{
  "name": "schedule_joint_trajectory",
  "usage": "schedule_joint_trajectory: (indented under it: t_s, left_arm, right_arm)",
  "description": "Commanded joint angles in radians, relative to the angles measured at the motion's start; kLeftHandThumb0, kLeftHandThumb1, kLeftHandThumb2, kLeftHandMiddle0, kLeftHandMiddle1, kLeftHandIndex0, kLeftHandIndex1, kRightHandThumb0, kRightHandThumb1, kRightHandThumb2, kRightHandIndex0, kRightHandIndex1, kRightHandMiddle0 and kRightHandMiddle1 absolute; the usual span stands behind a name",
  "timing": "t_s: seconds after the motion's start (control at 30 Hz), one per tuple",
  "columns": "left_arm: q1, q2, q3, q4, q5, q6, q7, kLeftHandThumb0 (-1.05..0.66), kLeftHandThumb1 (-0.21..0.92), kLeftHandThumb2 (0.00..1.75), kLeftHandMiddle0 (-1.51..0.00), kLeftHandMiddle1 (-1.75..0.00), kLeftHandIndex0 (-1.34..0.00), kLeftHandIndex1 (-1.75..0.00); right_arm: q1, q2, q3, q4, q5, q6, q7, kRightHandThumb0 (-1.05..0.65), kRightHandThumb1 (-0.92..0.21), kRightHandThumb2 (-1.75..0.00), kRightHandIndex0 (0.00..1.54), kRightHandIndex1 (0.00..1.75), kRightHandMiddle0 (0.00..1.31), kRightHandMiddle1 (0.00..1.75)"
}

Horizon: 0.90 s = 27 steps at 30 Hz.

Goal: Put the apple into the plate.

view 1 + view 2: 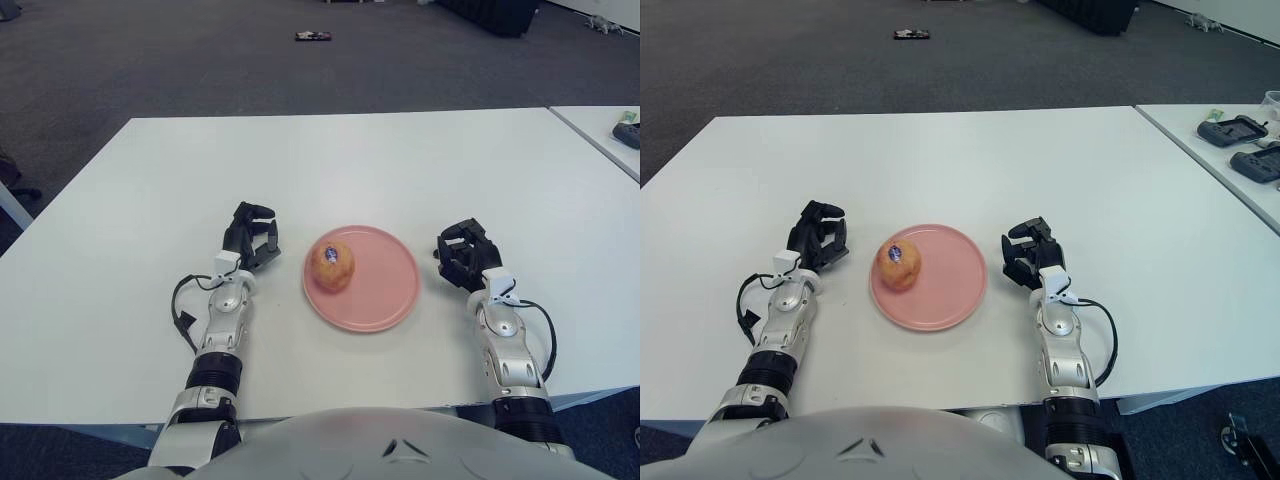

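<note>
One apple on plate, both hands off it

One apple (333, 265) with a small dark sticker sits on the left part of the pink plate (385, 290), near the middle of the white table (330, 160). Left hand (250, 236) is just left of the plate, fingers curled, gripping nothing, apart from the apple. Right hand (466, 255) is just right of the plate, fingers also curled in, empty. Second table (1210, 150) at far right carries dark devices (1237, 130). Small dark object (313, 37) lies on the carpet far behind.
</note>
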Motion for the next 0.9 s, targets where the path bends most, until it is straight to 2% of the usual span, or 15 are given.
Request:
schedule_joint_trajectory:
  t_s: [0.0, 0.2, 0.47, 0.87]
  left_arm:
    - [0.05, -0.009, 0.0, 0.036, 0.007, 0.058, 0.018, -0.38, 0.69, 0.85, -0.46, -1.73, -0.33, -1.75]
    - [0.058, -0.013, 0.002, 0.033, 0.008, 0.049, 0.031, -0.38, 0.71, 0.83, -0.47, -1.71, -0.32, -1.75]
    - [0.065, -0.012, 0.001, 0.025, 0.014, 0.066, 0.043, -0.38, 0.71, 0.83, -0.45, -1.7, -0.32, -1.75]
    - [0.068, -0.009, 0.003, 0.032, 0.025, 0.046, 0.048, -0.37, 0.74, 0.79, -0.44, -1.71, -0.3, -1.75]
  right_arm:
    - [-0.003, -0.003, 0.003, 0.021, 0.0, 0.025, 0.004, -0.37, -0.73, -0.79, 0.47, 1.38, 0.3, 1.75]
    - [-0.008, -0.004, 0.008, 0.03, -0.004, 0.026, 0.006, -0.37, -0.74, -0.79, 0.47, 1.38, 0.3, 1.75]
    - [-0.023, -0.017, 0.017, 0.099, -0.008, -0.029, 0.016, -0.36, -0.77, -0.74, 0.48, 1.36, 0.28, 1.75]
    - [-0.04, -0.015, 0.015, 0.154, -0.004, -0.05, 0.011, -0.36, -0.78, -0.73, 0.48, 1.35, 0.27, 1.75]
